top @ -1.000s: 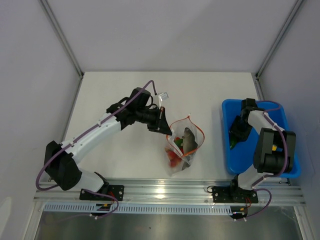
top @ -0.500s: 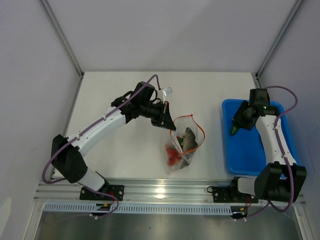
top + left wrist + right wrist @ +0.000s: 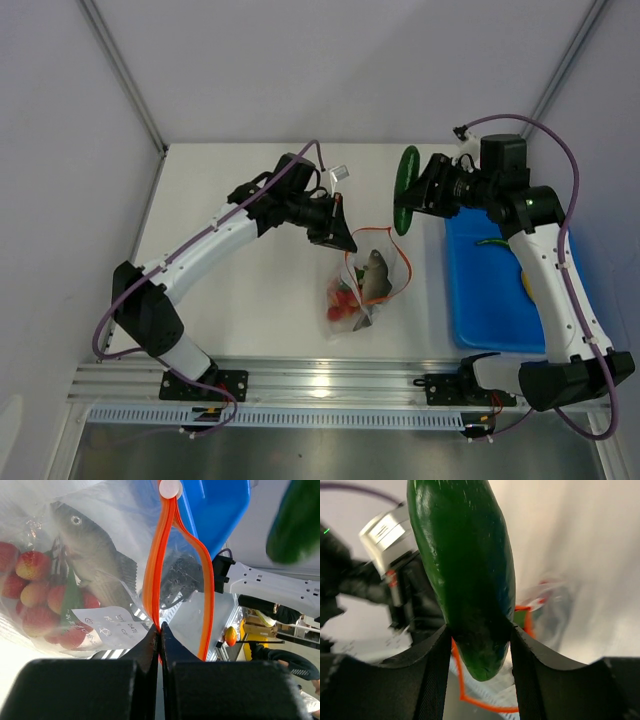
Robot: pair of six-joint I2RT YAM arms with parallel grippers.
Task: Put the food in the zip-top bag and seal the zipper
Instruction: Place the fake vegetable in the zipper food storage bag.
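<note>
The clear zip-top bag (image 3: 362, 290) lies at mid-table, its mouth lifted and standing open. Inside it are red lychees (image 3: 30, 582) and a grey toy fish (image 3: 95, 550). My left gripper (image 3: 338, 240) is shut on the orange-red zipper (image 3: 156, 570) at one side of the mouth; the white slider tab (image 3: 170, 487) sits at the strip's far end. My right gripper (image 3: 416, 192) is shut on a long green cucumber (image 3: 404, 188), held in the air just up and right of the bag mouth. In the right wrist view the cucumber (image 3: 465, 570) fills the gap between the fingers.
A blue bin (image 3: 470, 320) stands at the right edge of the table. It holds a small green piece (image 3: 490, 242) and a yellow-orange pepper (image 3: 525, 280). Grey walls close in the table on the back and both sides.
My right arm has lifted the green cucumber out of the blue bin and swung it left to the bag mouth. The left gripper has drawn the zipper edge slightly up and right.
</note>
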